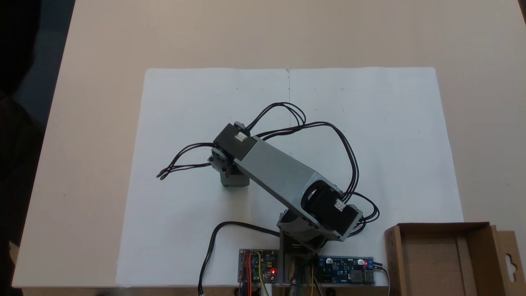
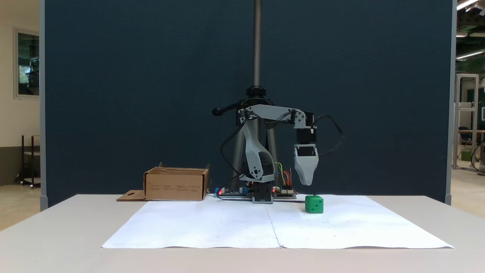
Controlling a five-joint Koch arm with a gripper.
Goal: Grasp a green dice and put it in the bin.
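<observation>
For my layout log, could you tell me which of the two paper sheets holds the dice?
The sheet farther from the bin; the dice sits on it, below the pincer.

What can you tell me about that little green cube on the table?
The green dice is a small bright green cube, plastic-looking, with dark round pips on its faces. It sits flat on the white paper sheet, right of the arm's base in a fixed view. The gripper hangs just above it, pointing down, not touching it. Seen from above, the arm covers most of it, leaving a green sliver.
</observation>
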